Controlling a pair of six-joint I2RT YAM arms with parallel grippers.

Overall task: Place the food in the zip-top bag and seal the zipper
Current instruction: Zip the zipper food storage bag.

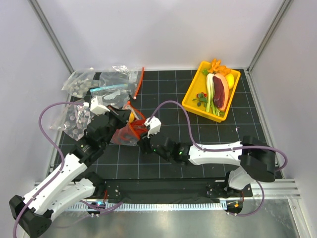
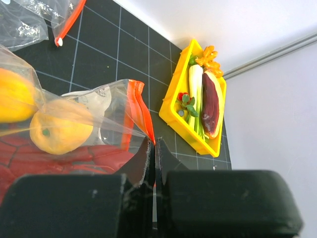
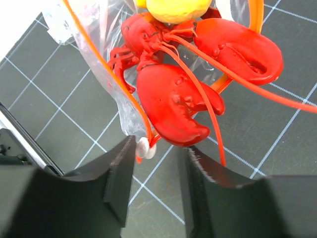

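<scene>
The zip-top bag (image 1: 126,133) lies crumpled at the centre-left of the table. The red lobster (image 3: 193,74) and yellow fruit pieces (image 2: 62,131) show inside or at its mouth. My left gripper (image 2: 154,141) is shut on the red-orange zipper (image 2: 141,111) at the bag's corner; it also shows in the top view (image 1: 125,115). My right gripper (image 3: 158,148) is open just below the lobster's claws. The zipper's white slider tab (image 3: 143,147) sits between its jaws, against the left finger (image 3: 121,168). From above, the right gripper (image 1: 142,136) is at the bag's near right edge.
A yellow tray (image 1: 190,99) at the back right holds a leek, a dark red slab and orange pieces; it also shows in the left wrist view (image 2: 173,106). Several other clear bags (image 1: 99,82) lie at the back left and left edge (image 1: 74,119).
</scene>
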